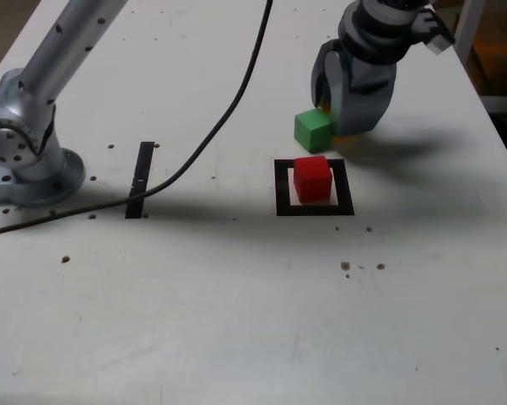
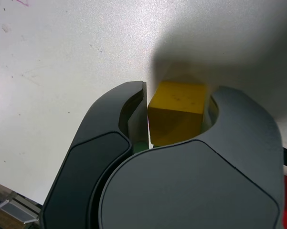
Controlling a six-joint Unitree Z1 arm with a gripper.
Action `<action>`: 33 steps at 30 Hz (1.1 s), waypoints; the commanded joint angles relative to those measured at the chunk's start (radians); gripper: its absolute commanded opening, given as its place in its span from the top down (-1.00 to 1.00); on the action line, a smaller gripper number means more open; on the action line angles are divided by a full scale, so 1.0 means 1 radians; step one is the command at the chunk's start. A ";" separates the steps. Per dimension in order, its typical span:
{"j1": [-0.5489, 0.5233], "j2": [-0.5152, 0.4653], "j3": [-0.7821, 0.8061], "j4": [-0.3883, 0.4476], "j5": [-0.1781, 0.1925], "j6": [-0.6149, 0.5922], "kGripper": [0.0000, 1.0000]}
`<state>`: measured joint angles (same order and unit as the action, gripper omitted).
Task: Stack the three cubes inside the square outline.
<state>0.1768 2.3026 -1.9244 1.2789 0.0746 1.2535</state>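
One yellow cube (image 2: 175, 112) sits clamped in the gripper (image 2: 176, 119), beside the green cube (image 1: 313, 129).

The table (image 1: 236, 321) is white with small brown specks. The outline (image 1: 282, 187) is black around a white centre. One cube (image 1: 312, 178) is red, one (image 1: 313, 130) green, one (image 2: 174, 112) yellow. The gripper (image 2: 179, 138) is dark grey, the cable (image 1: 228, 110) black.
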 commanded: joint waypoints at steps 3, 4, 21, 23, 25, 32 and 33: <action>-0.006 -0.005 0.003 -0.001 0.005 -0.010 0.40; -0.007 -0.006 0.003 0.000 0.007 -0.014 0.43; -0.075 -0.033 -0.109 0.132 0.113 -0.220 0.53; -0.080 -0.052 -0.177 0.206 0.114 -0.261 0.53; -0.081 -0.074 -0.228 0.255 0.114 -0.300 0.53; -0.106 -0.141 -0.315 0.357 0.109 -0.486 0.56; -0.113 -0.153 -0.303 0.362 0.109 -0.535 0.57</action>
<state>0.0691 2.1629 -2.2392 1.6161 0.1840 0.7505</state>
